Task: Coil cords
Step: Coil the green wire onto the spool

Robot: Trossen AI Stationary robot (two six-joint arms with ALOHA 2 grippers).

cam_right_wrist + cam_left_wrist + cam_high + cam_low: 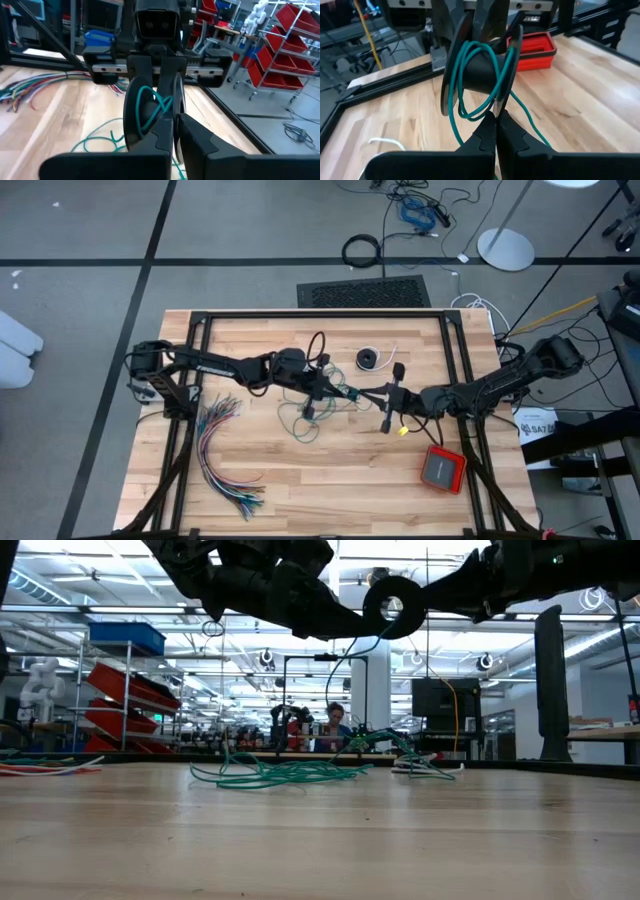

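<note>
A black spool [479, 67] hangs in the air over the table's middle, between my two grippers, with a few turns of the teal-green cord [462, 107] round its hub. The rest of that cord lies in a loose heap on the table [290, 772] below. My left gripper [496, 116] reaches in from the left, shut at the cord between the spool's two discs. My right gripper [175, 131] comes from the right, shut on the spool. Another black spool, of white cord [370, 359], lies toward the far edge, its white tail [386, 351] beside it. My left gripper pinches a strand of the teal-green cord [496, 102] at its fingertips, just under the hub between the two discs. Its fingers point nearly level, from the table's left. The strand runs up onto the hub. My right gripper pinches the rim of one spool disc [177, 111] between its two fingers, one finger on each face. Its fingers lie level, from the table's right. The spool hangs clear of the table with its discs upright.
A fanned bundle of many-coloured wires [225, 452] lies at the near left. A red box [443, 468] sits at the near right. A black frame [320, 314] runs round the table. Bare wood [330, 490] lies near the front edge.
</note>
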